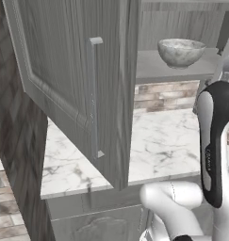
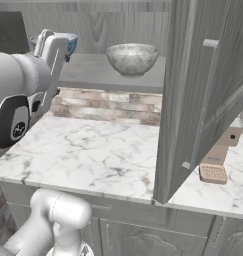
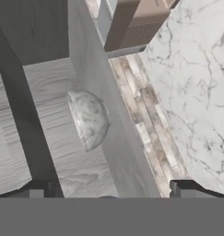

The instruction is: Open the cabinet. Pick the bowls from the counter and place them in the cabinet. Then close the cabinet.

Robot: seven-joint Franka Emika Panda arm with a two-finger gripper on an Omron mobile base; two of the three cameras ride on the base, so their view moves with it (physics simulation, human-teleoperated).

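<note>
I see the cabinet (image 2: 143, 30) with both doors swung wide; on its grey shelf (image 2: 93, 70) sits the speckled stone bowl (image 2: 132, 58), upright, at 12 o'clock in the right base view. The light blue bowl (image 2: 71, 45) peeks out at 10 o'clock behind my gripper (image 3: 109, 193), whose fingers are spread and hold nothing

Wood-grain matt cabinet (image 1: 64, 70), speckled stone-look bowl (image 2: 132, 58), veined marble counter (image 2: 88, 155)

Brown-grey brick backsplash (image 2: 108, 106) runs along the back wall under the wall unit, brick also on the left side wall (image 1: 12, 141). Pale grey base cabinet fronts (image 2: 143, 235) below; even flat lighting.
</note>
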